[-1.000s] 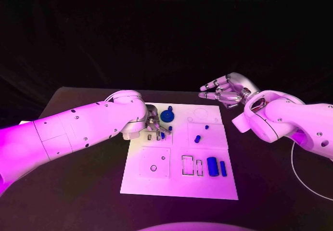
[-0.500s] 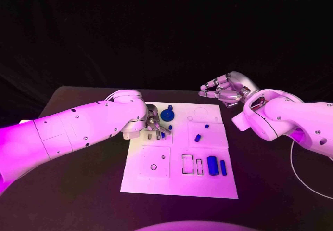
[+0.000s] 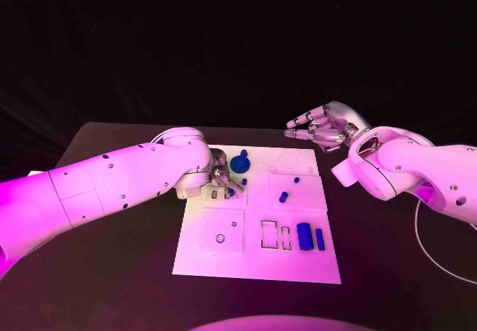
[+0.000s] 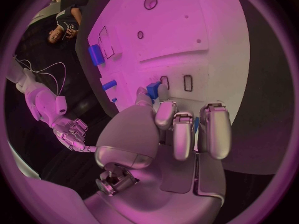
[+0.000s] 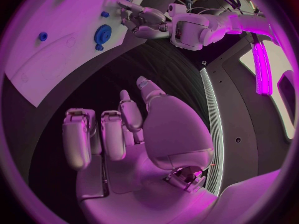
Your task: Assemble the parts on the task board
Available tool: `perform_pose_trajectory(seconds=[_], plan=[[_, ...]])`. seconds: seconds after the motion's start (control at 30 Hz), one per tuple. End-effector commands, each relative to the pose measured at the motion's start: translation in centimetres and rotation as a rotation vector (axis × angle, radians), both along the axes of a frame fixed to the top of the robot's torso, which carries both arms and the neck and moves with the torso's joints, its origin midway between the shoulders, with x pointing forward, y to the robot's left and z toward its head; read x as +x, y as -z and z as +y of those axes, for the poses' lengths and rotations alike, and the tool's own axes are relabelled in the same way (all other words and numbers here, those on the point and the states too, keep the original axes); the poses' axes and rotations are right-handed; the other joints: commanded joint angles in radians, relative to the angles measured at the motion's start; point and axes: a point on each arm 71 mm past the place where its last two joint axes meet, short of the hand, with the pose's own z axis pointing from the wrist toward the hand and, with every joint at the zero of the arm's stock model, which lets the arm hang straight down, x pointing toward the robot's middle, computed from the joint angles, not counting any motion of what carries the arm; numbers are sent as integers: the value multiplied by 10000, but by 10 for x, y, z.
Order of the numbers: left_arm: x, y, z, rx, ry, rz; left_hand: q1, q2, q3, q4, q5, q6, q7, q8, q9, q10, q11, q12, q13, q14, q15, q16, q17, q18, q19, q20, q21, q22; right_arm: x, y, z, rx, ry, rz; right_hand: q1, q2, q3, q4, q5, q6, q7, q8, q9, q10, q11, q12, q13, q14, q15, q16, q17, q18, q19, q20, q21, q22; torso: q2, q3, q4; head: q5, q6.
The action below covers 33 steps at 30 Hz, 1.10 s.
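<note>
left hand (image 4: 163, 134) pinches blue part (image 4: 153, 90) over board (image 4: 206, 30).

The task board (image 3: 256, 262) is a white rectangular plate lying flat in the middle of the black table, divided into panels with cut-out slots and small holes. A blue gear (image 3: 240, 165) sits near its far edge, with a small blue peg (image 3: 243, 154) just beyond it. In the right middle panel lie a short blue cylinder (image 3: 282, 198) and a smaller blue stud (image 3: 296, 182). Nearer, a wide blue block (image 3: 304, 236) and a narrow blue bar (image 3: 319, 240) lie side by side, right of two empty rectangular slots (image 3: 269, 236).
</note>
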Motion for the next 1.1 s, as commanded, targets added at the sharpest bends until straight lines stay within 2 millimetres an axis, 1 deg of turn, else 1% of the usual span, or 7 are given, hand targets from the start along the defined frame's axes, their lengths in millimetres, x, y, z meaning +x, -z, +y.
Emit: perform_pose_trajectory(seconds=[0.03, 0.17, 0.3, 0.5, 0.6, 0.73, 1.1], plan=[[-2, 2, 0, -29, -309, 327, 668, 324, 426, -329, -11, -172, -35, -83, 9, -142, -63, -149, -151, 1046, -109, 31, 2631, -122, -39, -21, -41, 357, 0, 1, 1, -123, -156, 28, 8, 94, -48, -3, 35, -71, -4, -15, -10, -70, -1, -65, 15, 705, 11, -42, 1046, -60, 171, -7, -39, 872, 0, 2, 0, -9, 2], [-1, 2, 1, -217, -356, 382, 1383, 560, 1080, -761, -14, -408, -12, -263, -20, -375, -58, -455, -416, 1046, -128, 31, 2631, -111, -78, -53, -80, 305, 0, 1, 2, -135, -221, 59, 8, 94, -48, -3, 35, -71, -4, -15, -10, -70, -1, -65, 15, 705, 11, -42, 1046, -60, 171, -7, -39, 872, 2, 3, -2, -8, -1], [-2, 2, 2, -397, -413, 509, 1540, 478, 1530, -881, -21, -531, 76, -382, -20, -612, 20, -815, -747, 1046, -72, 31, 2631, -96, -134, -26, -139, 222, 1, 2, 3, -131, -303, 99, 30, 113, -43, -8, 53, -72, -4, -15, -10, -80, -3, -81, 2, 702, 9, -51, 1031, -57, 164, -8, -47, 857, 1, 3, -2, -17, -10], [-3, 2, 5, -575, -467, 604, 1568, 207, 2108, -953, -17, -597, 139, -495, -9, -713, 76, -1030, -931, 1046, -17, 31, 2631, -82, -173, 25, -182, 175, 1, 2, 4, -146, -376, 167, 38, 124, -40, -9, 60, -73, -3, -15, -10, -83, -3, -87, -3, 702, 8, -51, 1032, -58, 166, -9, -46, 860, 4, 5, -5, -40, -30], [-4, 1, 8, -688, -562, 539, 1364, -171, 2865, -872, -39, -549, 161, -547, 40, -675, 95, -1078, -968, 1046, 9, 31, 2631, -74, -186, 60, -202, 171, 1, 3, 4, -160, -406, 199, 38, 124, -40, -9, 60, -73, -3, -15, -10, -83, -3, -87, -3, 702, 8, -51, 1032, -58, 166, -9, -46, 860, 1, 11, 2, -61, -34], [-4, -2, 13, -942, -841, 298, 1149, -323, 3251, -732, -28, -508, 145, -518, 101, -589, 88, -999, -898, 1046, 11, 31, 2631, -81, -169, 67, -190, 206, 1, 4, 4, -173, -440, 234, 43, 143, -38, -3, 66, -72, -2, -14, -10, -87, -2, -93, -9, 700, 8, -58, 1021, -55, 159, -10, -53, 847, 0, 14, 3, -70, -35], [-8, -4, 23, -1122, -1140, -340, 582, -1071, 4852, -486, -36, -552, 123, -334, 393, -531, 67, -892, -826, 1046, -12, 31, 2631, -107, -93, 40, -129, 356, 2, 5, 5, -178, -496, 286, 43, 151, -38, 0, 71, -73, -1, -14, -10, -89, -1, -96, -11, 698, 8, -63, 1012, -54, 156, -10, -56, 841, -3, 15, 17, -53, 18]])
